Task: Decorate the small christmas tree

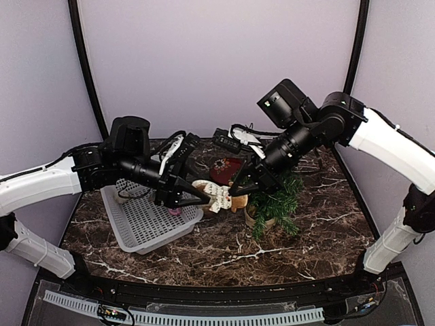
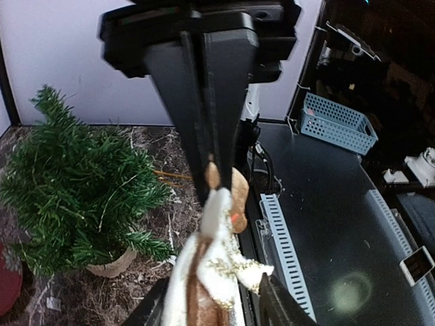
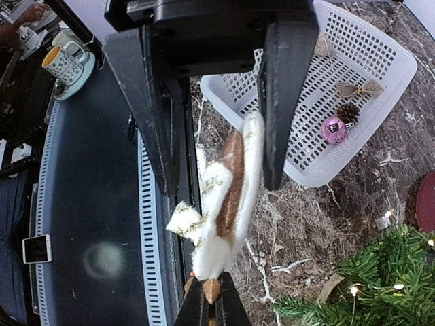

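Note:
A white and brown plush ornament (image 1: pixel 219 195) with gold trim hangs between my two grippers, just left of the small christmas tree (image 1: pixel 279 197). My right gripper (image 3: pixel 209 293) is shut on the ornament's brown tip, as the left wrist view also shows (image 2: pixel 211 183). My left gripper (image 2: pixel 212 284) is open, its jaws astride the ornament's body (image 2: pixel 211 251). One finger (image 3: pixel 280 122) touches the white plush; the other stands a little apart. The tree (image 2: pixel 75 190) stands upright in its beige pot (image 2: pixel 109 265).
A white perforated basket (image 1: pixel 136 227) lies left of the grippers. It holds a pink bauble (image 3: pixel 334 129), a pine cone (image 3: pixel 349 112) and a straw bow (image 3: pixel 358 88). A red plate (image 1: pixel 226 168) lies behind the ornament. Cables run along the table's front edge.

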`<state>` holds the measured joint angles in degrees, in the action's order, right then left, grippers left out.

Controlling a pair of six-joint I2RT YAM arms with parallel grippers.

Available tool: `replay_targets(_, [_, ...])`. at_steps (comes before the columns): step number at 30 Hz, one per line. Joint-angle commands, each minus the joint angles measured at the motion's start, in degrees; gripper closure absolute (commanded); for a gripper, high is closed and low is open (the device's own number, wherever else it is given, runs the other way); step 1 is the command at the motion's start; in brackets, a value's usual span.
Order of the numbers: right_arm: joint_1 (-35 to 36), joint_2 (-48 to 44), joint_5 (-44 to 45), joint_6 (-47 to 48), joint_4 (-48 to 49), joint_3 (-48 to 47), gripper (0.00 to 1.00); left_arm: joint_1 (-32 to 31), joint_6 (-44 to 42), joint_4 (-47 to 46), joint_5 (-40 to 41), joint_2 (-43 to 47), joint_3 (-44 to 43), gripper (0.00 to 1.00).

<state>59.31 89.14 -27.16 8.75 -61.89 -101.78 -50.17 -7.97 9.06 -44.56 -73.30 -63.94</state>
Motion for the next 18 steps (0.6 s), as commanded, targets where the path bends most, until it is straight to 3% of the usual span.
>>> replay_targets(1, [0.5, -0.5, 0.9, 0.3, 0.0, -0.4, 1.0, -1.2, 0.3, -5.7, -3.7, 0.3, 2.1, 0.69])
replay_targets(2, [0.5, -0.7, 1.0, 0.2, 0.1, -0.3, 1.0, -1.3, 0.4, -6.2, -3.5, 0.3, 2.3, 0.76])
replay_targets(3, [0.5, -0.9, 1.1, 0.1, 0.3, -0.2, 1.0, -1.3, 0.9, -7.2, -3.4, 0.4, 2.4, 0.89])
replay_targets(5, [0.4, -2.0, 2.5, -0.2, 1.7, 0.3, 1.0, -1.3, 2.1, -8.6, -3.0, 0.7, 2.9, 0.99])
replay_targets(7, [0.3, -4.0, 5.2, -1.5, 4.7, 1.8, 0.84, -1.3, 3.7, -11.5, -3.2, 0.6, 3.4, 1.0])
replay_targets(8, [0.1, -5.3, 7.4, -2.6, 6.4, 2.6, 0.66, -1.3, 4.4, -12.4, -2.9, 0.5, 4.1, 1.0])
replay_targets(11, [-2.8, -11.2, 9.8, -6.0, 13.1, 6.2, 0.35, -1.3, 8.3, -18.7, -1.5, -0.4, 6.4, 1.0])
replay_targets(14, [-7.2, -18.0, 10.3, -10.3, 23.1, 12.1, 0.25, -1.2, 11.3, -23.9, 1.0, -2.4, 7.0, 1.0])
replay_targets(18, [-13.6, -24.3, 14.0, -16.2, 29.7, 18.1, 0.24, -1.2, 15.4, -31.3, 0.8, -7.0, 6.2, 1.0])
